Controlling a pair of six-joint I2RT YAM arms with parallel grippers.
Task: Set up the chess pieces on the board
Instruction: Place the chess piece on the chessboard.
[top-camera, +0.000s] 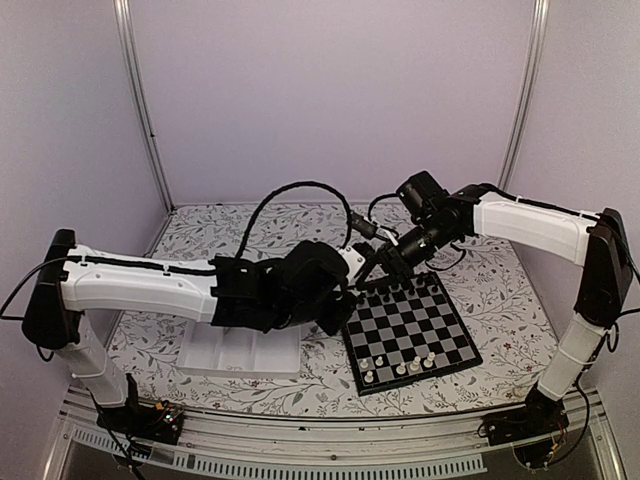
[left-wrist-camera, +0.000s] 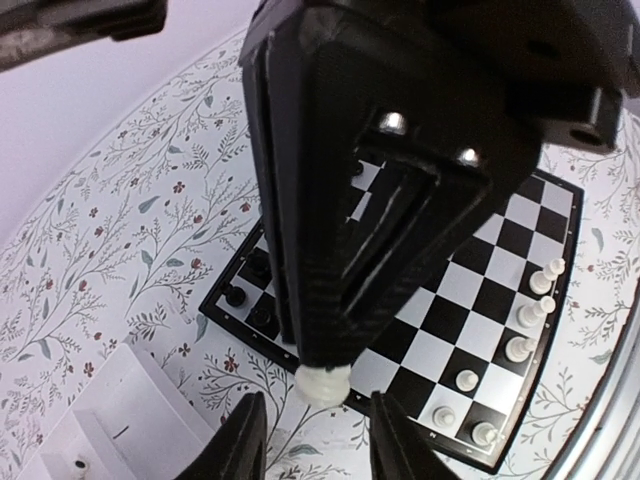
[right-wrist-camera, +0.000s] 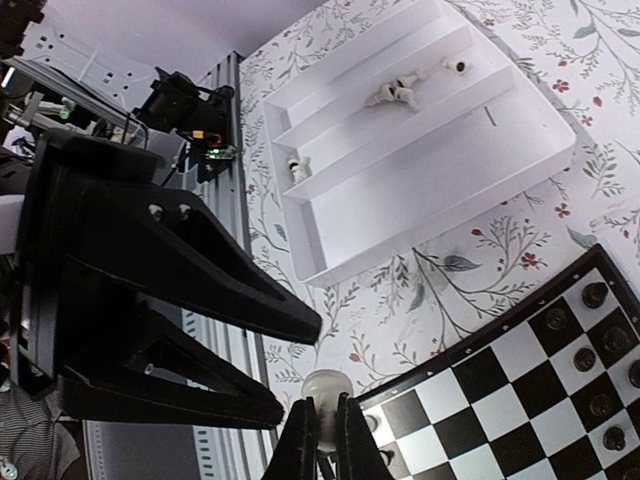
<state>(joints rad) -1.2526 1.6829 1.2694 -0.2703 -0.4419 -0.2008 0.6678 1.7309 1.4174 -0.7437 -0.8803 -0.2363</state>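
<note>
I see my right hand (right-wrist-camera: 323, 410) clamped on one cream-white piece (right-wrist-camera: 325, 385) at bottom centre of its wrist view, my left hand (left-wrist-camera: 315, 410) open just by it, and six white pieces (left-wrist-camera: 520, 348) standing on the board (top-camera: 410, 325) at centre-right.

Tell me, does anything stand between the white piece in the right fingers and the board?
Nothing visible does. The white piece is held by the right fingers at the edge of the board, with bare squares close by. The left fingers, open, are just by it.
</note>
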